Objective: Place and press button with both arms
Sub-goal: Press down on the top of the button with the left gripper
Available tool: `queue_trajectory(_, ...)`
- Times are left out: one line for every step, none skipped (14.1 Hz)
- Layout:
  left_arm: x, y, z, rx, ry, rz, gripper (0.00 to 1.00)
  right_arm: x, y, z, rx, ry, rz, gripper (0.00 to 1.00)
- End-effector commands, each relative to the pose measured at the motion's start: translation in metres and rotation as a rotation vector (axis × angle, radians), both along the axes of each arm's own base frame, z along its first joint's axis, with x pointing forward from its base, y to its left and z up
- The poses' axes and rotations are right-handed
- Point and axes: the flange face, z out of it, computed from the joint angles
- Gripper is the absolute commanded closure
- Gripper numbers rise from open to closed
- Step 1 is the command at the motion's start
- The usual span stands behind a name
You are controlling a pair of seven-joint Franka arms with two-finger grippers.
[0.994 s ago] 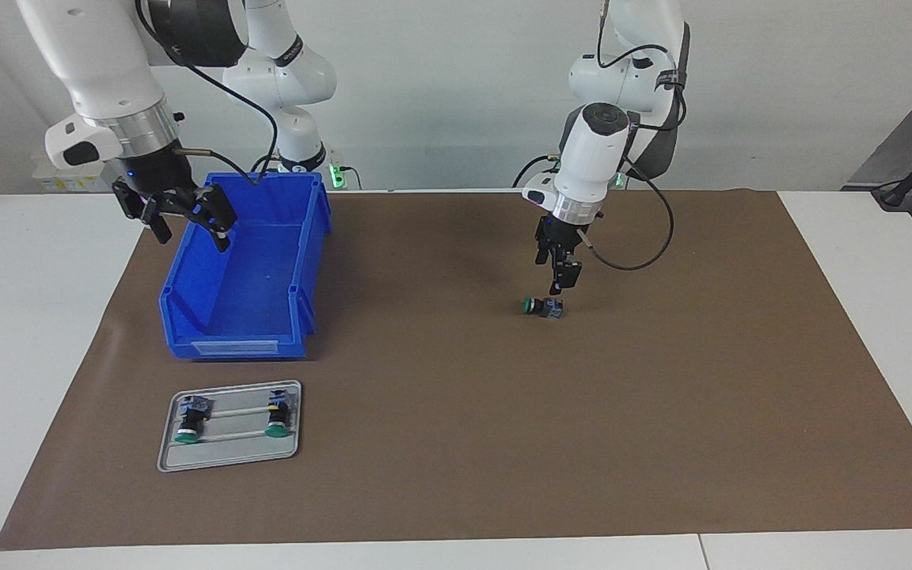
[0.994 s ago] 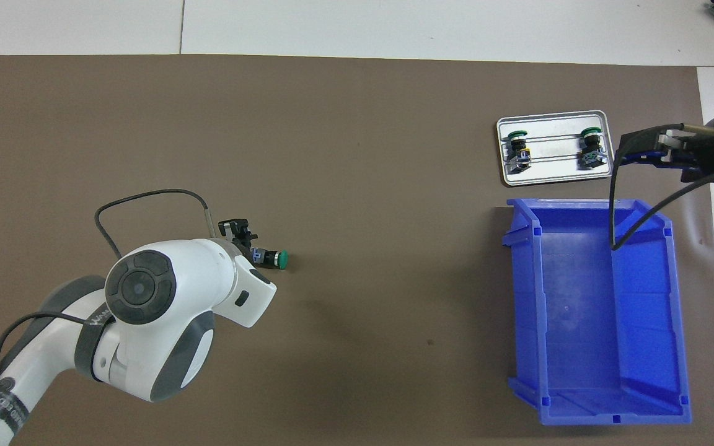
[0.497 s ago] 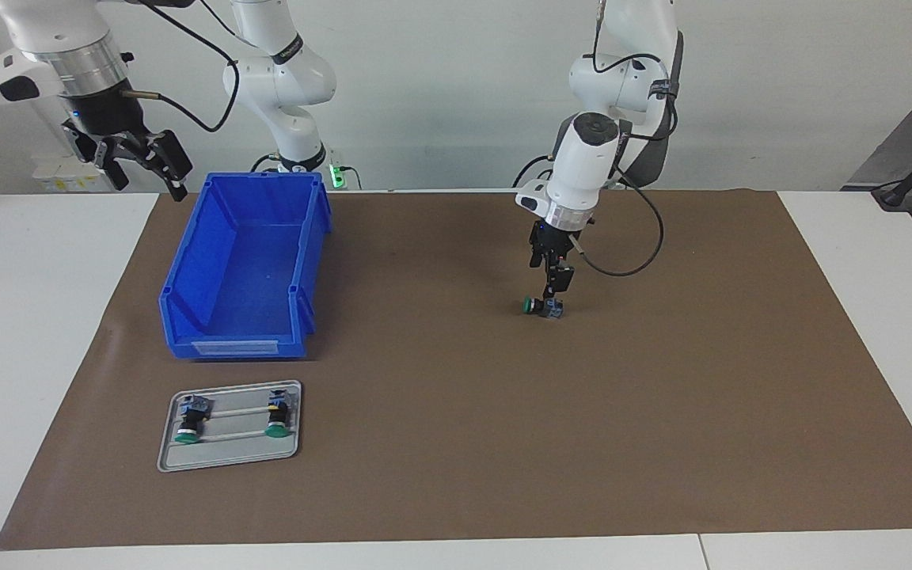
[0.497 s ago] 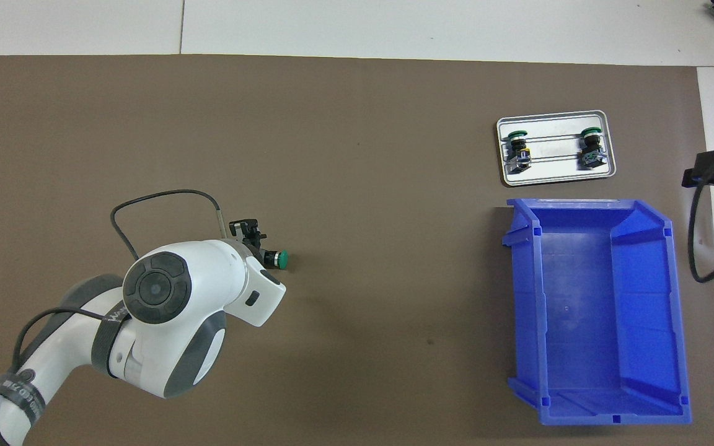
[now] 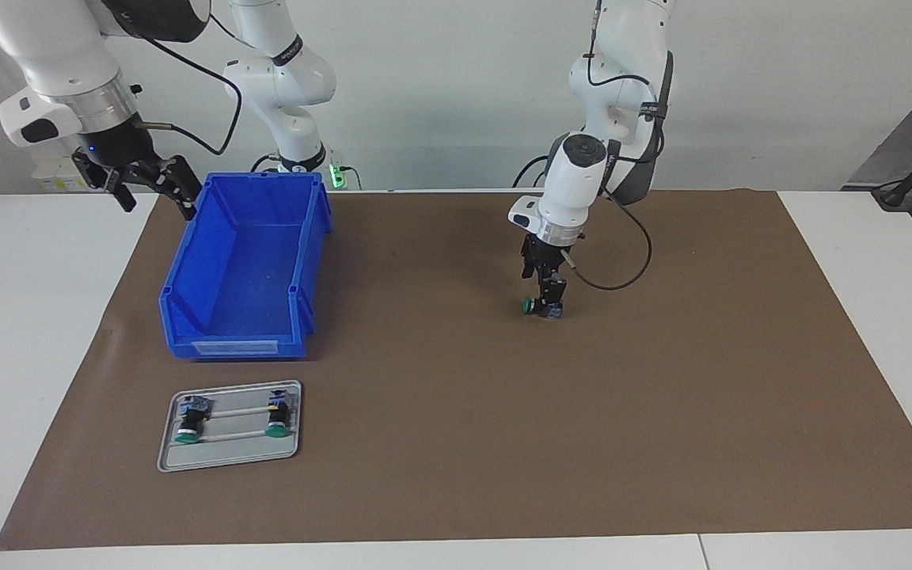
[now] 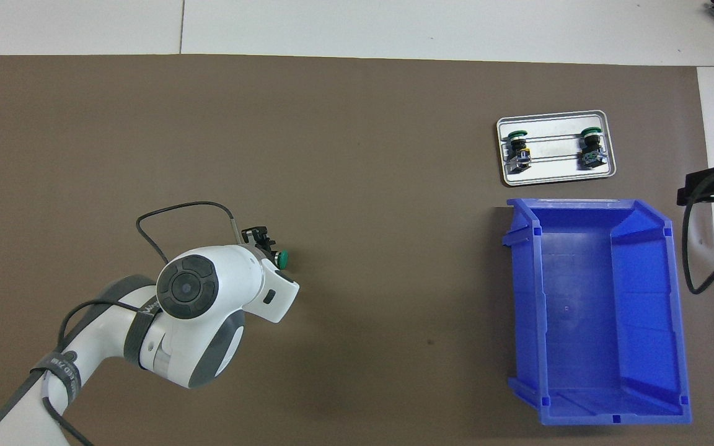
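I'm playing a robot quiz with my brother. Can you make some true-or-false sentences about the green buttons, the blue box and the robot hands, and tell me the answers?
1. Two green-capped push-buttons lie on the grey metal tray. True.
2. The blue plastic bin has a button inside it. False: it is empty.
3. A third green-capped button lies on its side on the brown mat. True.
4. The left gripper is up over the blue bin. False: it is down at the lone button on the mat.
5. The right gripper holds a button. False: it is open and holds nothing, raised beside the bin.
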Motion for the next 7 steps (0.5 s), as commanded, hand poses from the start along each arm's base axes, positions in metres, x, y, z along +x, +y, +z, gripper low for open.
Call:
queue_trajectory(-0.001, -0.001, -0.013, -0.014, -0.007, 0.018, 0.08, -0.008, -0.001, -0.001, -0.014, -0.01, 0.066, 0.0)
queue_trajectory(0.0, -0.002, -0.018, -0.015, -0.01, 0.017, 0.08, -0.007, 0.004, 0.002, -0.014, -0.006, 0.071, 0.0)
queue_trajectory(0.001, -0.002, -0.025, -0.018, -0.015, 0.02, 0.07, -0.008, 0.008, 0.002, -0.009, -0.005, 0.067, 0.0)
queue_trajectory(0.002, -0.002, -0.033, -0.016, -0.009, 0.023, 0.07, -0.007, 0.013, 0.001, -0.007, -0.004, 0.059, 0.0)
queue_trajectory(0.002, -0.002, -0.044, -0.013, -0.003, 0.025, 0.07, -0.008, 0.013, 0.0, -0.004, -0.003, 0.056, 0.0)
queue_trajectory(0.003, -0.004, -0.055, -0.016, -0.009, 0.026, 0.06, -0.009, 0.014, 0.001, -0.003, -0.003, 0.056, 0.0)
queue_trajectory(0.003, -0.006, -0.062, -0.02, -0.017, 0.023, 0.06, -0.01, 0.015, 0.0, -0.001, -0.002, 0.054, 0.0)
